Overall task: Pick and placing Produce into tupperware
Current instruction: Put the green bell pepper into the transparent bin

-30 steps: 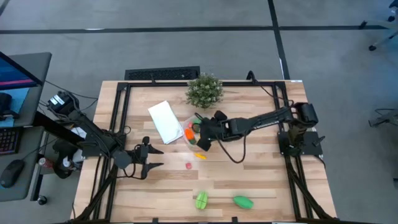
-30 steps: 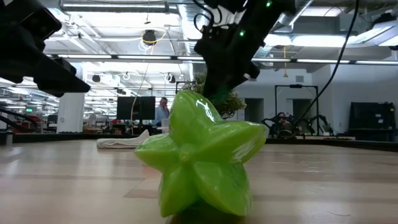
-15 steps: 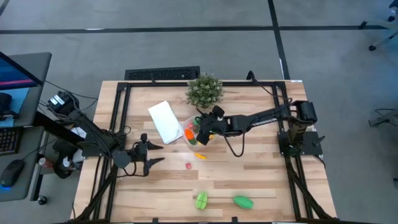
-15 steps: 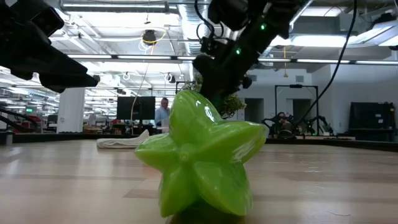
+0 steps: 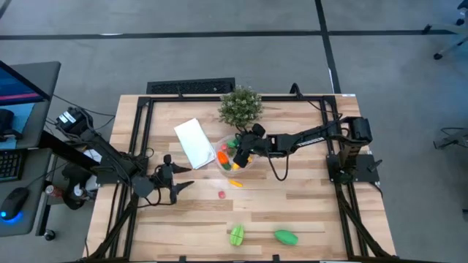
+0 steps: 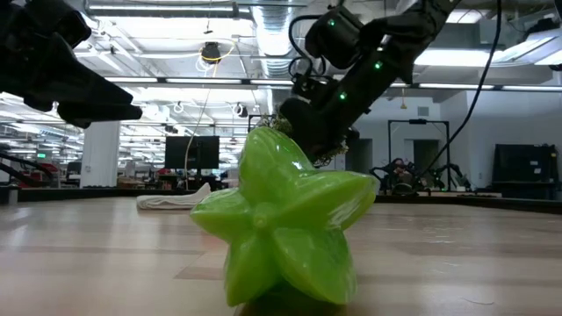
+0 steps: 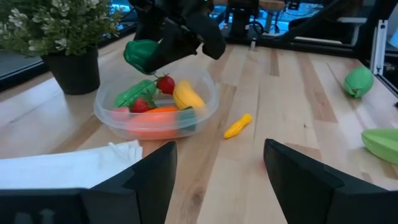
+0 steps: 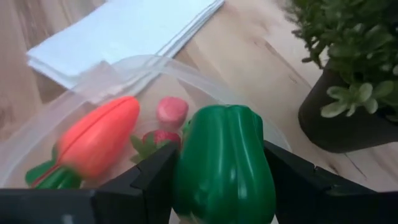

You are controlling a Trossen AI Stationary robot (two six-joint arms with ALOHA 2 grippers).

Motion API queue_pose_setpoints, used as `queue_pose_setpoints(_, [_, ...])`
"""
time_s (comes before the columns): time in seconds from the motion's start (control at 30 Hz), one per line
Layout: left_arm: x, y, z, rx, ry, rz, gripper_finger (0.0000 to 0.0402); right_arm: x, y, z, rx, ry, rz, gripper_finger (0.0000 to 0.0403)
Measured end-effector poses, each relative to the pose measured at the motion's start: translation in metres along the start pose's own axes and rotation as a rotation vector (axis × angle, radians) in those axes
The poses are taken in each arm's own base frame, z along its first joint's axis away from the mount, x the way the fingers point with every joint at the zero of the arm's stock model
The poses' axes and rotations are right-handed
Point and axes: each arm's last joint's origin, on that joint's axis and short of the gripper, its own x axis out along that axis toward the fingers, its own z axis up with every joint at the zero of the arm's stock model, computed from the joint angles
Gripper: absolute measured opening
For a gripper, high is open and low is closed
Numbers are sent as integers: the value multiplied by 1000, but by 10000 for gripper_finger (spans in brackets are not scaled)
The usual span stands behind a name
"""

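The clear round tupperware (image 7: 205,109) sits mid-table with a carrot (image 8: 96,143), strawberries (image 7: 165,84), a banana (image 7: 188,98) and a green piece inside. My right gripper (image 5: 238,156) hovers over its rim (image 5: 219,165), shut on a green pepper (image 8: 224,165). A yellow piece (image 5: 235,183), a small red piece (image 5: 221,194), a green star fruit (image 5: 236,234) and another green piece (image 5: 286,236) lie on the table. My left gripper (image 5: 189,175) is open near the left side, pointing at the tupperware. My right gripper pinches the green pepper between its two fingers, one on each side wall (image 8: 186,168). The fingers come slanting down from the table's right. The pepper (image 7: 142,55) hangs clear in the air above the tupperware's far side.
A folded white cloth (image 5: 194,142) lies just left of the tupperware, and a potted plant (image 5: 240,107) stands behind it at the far edge. The star fruit (image 6: 281,224) fills the low view's foreground. The loose pieces lie between the tupperware and the near edge.
My right gripper has carried the green pepper a short way toward the far edge, still above the tupperware, and its arm has tipped lower. My left gripper has edged slightly toward the far edge, still open.
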Motion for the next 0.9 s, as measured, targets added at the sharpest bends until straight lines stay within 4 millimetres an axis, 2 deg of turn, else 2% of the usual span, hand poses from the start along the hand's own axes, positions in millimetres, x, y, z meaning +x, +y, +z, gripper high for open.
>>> queue_pose_setpoints(0.3, [0,-1,3,-39,-20,-7,231,3,0,-6,0,2,19,206])
queue_pose_setpoints(0.9, [0,-2,5,-86,-38,-15,231,5,4,-10,-27,16,39,239])
